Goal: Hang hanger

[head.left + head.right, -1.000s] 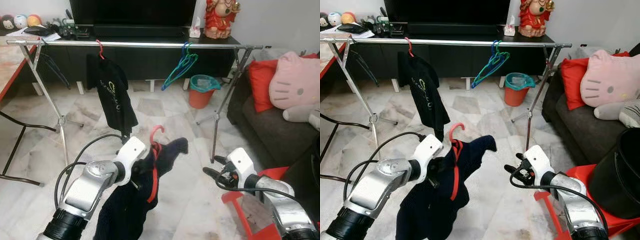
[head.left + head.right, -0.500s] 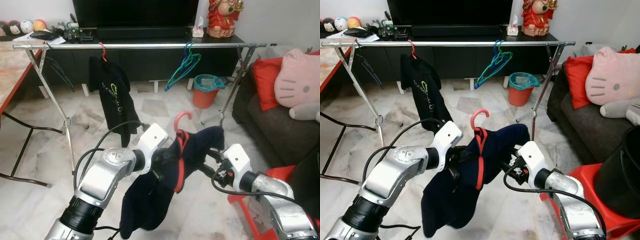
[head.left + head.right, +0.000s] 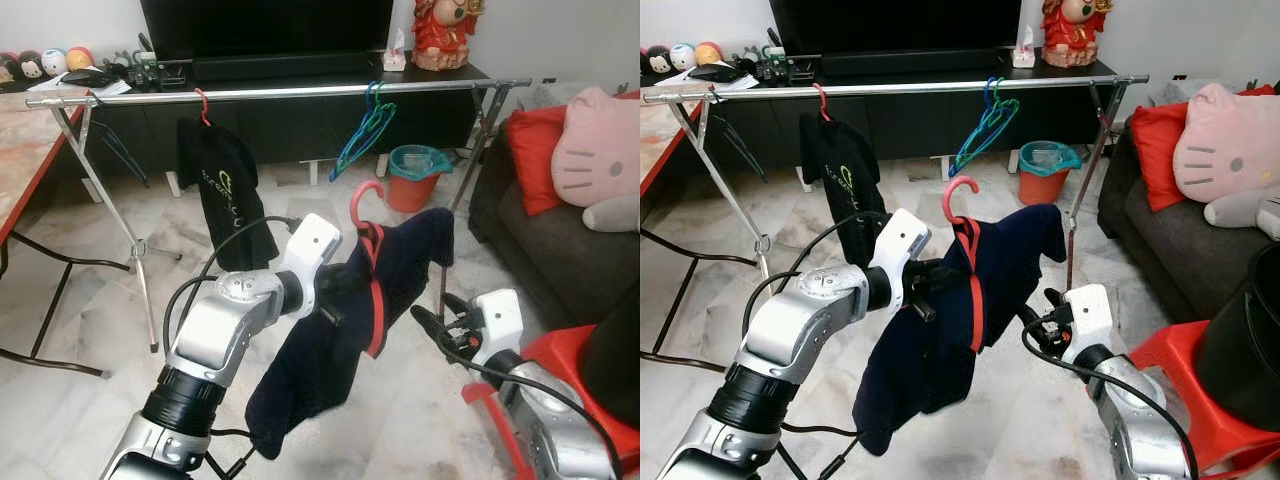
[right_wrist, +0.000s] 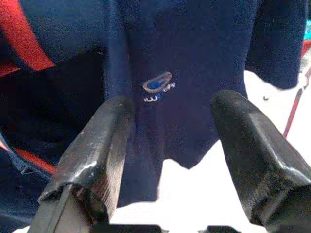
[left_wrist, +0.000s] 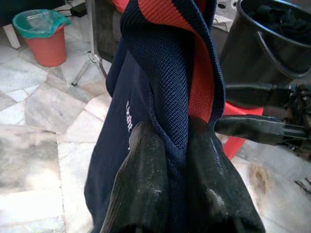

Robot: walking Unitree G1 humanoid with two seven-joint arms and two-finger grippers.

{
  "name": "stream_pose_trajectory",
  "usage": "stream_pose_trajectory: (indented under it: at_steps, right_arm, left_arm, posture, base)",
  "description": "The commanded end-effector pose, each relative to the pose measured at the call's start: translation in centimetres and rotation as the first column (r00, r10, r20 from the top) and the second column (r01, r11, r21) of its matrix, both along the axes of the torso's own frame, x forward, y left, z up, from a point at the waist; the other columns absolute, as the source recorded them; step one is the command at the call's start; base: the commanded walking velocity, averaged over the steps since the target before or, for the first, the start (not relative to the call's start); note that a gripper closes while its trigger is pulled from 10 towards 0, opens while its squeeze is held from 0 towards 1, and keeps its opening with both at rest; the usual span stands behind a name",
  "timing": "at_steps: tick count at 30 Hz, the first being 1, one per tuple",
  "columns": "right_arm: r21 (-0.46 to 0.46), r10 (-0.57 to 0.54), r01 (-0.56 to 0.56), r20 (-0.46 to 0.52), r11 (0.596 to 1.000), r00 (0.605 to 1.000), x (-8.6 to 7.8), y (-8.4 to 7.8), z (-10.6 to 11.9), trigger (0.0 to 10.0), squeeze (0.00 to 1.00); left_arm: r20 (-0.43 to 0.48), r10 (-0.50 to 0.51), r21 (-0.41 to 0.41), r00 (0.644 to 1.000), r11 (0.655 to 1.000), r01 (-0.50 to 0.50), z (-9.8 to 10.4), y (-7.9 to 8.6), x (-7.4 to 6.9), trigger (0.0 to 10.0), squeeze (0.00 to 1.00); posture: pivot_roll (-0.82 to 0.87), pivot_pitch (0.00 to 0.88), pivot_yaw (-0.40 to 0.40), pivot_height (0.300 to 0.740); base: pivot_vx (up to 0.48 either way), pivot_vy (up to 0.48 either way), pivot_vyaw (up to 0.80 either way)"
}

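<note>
Gripping the navy shirt [image 3: 345, 330] at its red-trimmed collar, the left claw [image 3: 335, 290] holds the garment up in the middle of the left eye view, with the red hanger [image 3: 365, 205] hook rising above the collar, nearer than the clothes rail [image 3: 280, 92] and below its bar. On that rail a black shirt [image 3: 222, 190] hangs at the left and a bunch of blue and green hangers [image 3: 365, 130] further right. An orange bin [image 3: 410, 178] stands on the floor beyond, and a pink plush pillow [image 3: 598, 160] lies on the sofa at the right. The right claw [image 3: 435, 328] sits low at the right, just beside the shirt's hem.

From the left wrist view, both fingers [image 5: 146, 184] are pinched tight on the navy collar fold.

From the right wrist view, the right claw's fingers [image 4: 97, 155] stand spread apart, the shirt's small logo between them and further off.
</note>
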State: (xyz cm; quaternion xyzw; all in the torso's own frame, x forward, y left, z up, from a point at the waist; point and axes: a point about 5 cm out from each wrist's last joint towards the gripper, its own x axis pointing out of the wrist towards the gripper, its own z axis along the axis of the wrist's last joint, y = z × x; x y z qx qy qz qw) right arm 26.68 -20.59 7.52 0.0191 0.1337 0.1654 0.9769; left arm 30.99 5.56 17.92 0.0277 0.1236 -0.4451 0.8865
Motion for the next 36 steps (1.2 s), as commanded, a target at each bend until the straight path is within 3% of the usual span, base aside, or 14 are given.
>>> stream_pose_trajectory:
  at_steps: [1, 4, 5, 7, 10, 11, 12, 18, 25, 29, 30, 31, 32, 36]
  right_arm:
    - [0.050, -0.049, 0.050, -0.019, 0.998, 0.999, -0.4, -0.8, -0.7, 10.0, 0.00]
    - [0.082, -0.036, 0.039, -0.031, 0.996, 0.999, -0.6, -0.6, -1.1, 10.0, 0.00]
    - [0.085, 0.050, -0.046, -0.049, 0.995, 0.998, -1.2, 0.0, -1.5, 10.0, 0.00]
    - [0.081, 0.113, -0.108, -0.055, 0.991, 0.992, -1.7, 0.2, -1.7, 10.0, 0.00]
    - [0.111, 0.124, -0.119, -0.040, 0.987, 0.992, -1.7, 0.1, -1.6, 10.0, 0.00]
    - [0.118, 0.124, -0.119, -0.037, 0.986, 0.992, -1.7, 0.0, -1.6, 10.0, 0.86]
    - [0.130, 0.141, -0.137, -0.026, 0.982, 0.990, -1.7, 0.1, -1.4, 10.0, 1.00]
    - [0.120, 0.129, -0.134, 0.048, 0.984, 0.991, -0.5, 0.0, -0.6, 10.0, 1.00]
    - [0.146, 0.147, -0.160, 0.095, 0.976, 0.984, -0.1, 0.5, -0.1, 10.0, 1.00]
    - [0.106, 0.121, -0.132, 0.105, 0.986, 0.987, 0.1, 0.2, -0.3, 10.0, 1.00]
    - [0.100, 0.112, -0.123, 0.107, 0.987, 0.988, 0.1, 0.2, -0.4, 10.0, 0.66]
    - [0.096, 0.107, -0.117, 0.108, 0.988, 0.988, 0.2, 0.1, -0.4, 10.0, 0.66]
    - [0.080, 0.089, -0.097, 0.104, 0.992, 0.991, 0.3, -0.1, -0.6, 10.0, 0.00]
    - [0.055, 0.025, -0.030, 0.093, 0.998, 0.995, 0.6, -0.8, -0.9, 10.0, 0.00]
  left_arm:
    - [0.042, -0.005, -0.044, 0.999, 0.999, 0.006, 1.7, 0.0, 0.4, 10.0, 0.00]
    - [0.042, -0.015, -0.058, 0.999, 0.998, 0.017, 2.0, -0.2, 0.4, 10.0, 0.00]
    - [0.046, -0.035, -0.071, 0.998, 0.997, 0.038, 2.4, -0.5, 0.3, 10.0, 0.00]
    - [0.050, -0.053, -0.075, 0.997, 0.996, 0.057, 2.6, -0.7, 0.2, 10.0, 0.00]
    - [0.051, -0.064, -0.073, 0.997, 0.995, 0.067, 2.6, -1.0, 0.1, 10.0, 0.00]
    - [0.050, -0.066, -0.072, 0.997, 0.995, 0.069, 2.6, -1.1, 0.1, 10.0, 0.00]
    - [0.047, -0.077, -0.072, 0.996, 0.994, 0.080, 2.5, -1.3, -0.1, 10.0, 0.00]
    - [0.046, -0.149, -0.086, 0.988, 0.985, 0.152, 2.8, -2.7, -1.0, 10.0, 0.00]
    - [0.049, -0.167, -0.087, 0.985, 0.981, 0.171, 3.0, -3.2, -1.4, 10.0, 0.00]
    - [0.053, -0.187, -0.091, 0.981, 0.977, 0.191, 3.2, -3.5, -1.7, 10.0, 0.00]
    - [0.053, -0.190, -0.091, 0.980, 0.977, 0.194, 3.2, -3.5, -1.7, 10.0, 0.00]
    - [0.052, -0.191, -0.091, 0.980, 0.977, 0.196, 3.2, -3.5, -1.8, 10.0, 0.00]
    - [0.051, -0.193, -0.090, 0.980, 0.976, 0.197, 3.2, -3.5, -1.8, 10.0, 0.00]
    - [0.050, -0.196, -0.093, 0.979, 0.975, 0.199, 3.2, -3.6, -1.9, 10.0, 0.00]
  posture:
    - [-0.02, 0.000, -0.014, 0.740]
    - [-0.02, 0.000, -0.015, 0.740]
    - [-0.02, 0.000, -0.019, 0.740]
    - [-0.02, 0.000, -0.022, 0.740]
    - [-0.02, 0.000, -0.024, 0.740]
    - [-0.02, 0.000, -0.025, 0.740]
    - [-0.02, 0.000, -0.025, 0.740]
    - [-0.02, 0.000, -0.029, 0.740]
    - [-0.02, 0.000, -0.031, 0.740]
    - [-0.02, 0.000, -0.035, 0.740]
    - [-0.02, 0.000, -0.036, 0.740]
    - [-0.02, 0.000, -0.036, 0.740]
    - [-0.02, 0.000, -0.037, 0.740]
    - [-0.01, 0.000, -0.040, 0.740]
  base:
    - [0.000, 0.000, 0.00]
    - [0.000, 0.000, 0.00]
    - [0.000, 0.000, 0.00]
    - [0.000, 0.000, 0.00]
    - [0.000, 0.000, 0.00]
    - [0.000, 0.000, 0.00]
    - [0.000, 0.000, 0.00]
    - [0.000, 0.000, 0.00]
    - [0.000, 0.000, 0.00]
    - [0.000, 0.000, 0.00]
    - [0.000, 0.000, 0.00]
    - [0.000, 0.000, 0.00]
    - [0.000, 0.000, 0.00]
    - [0.000, 0.000, 0.00]
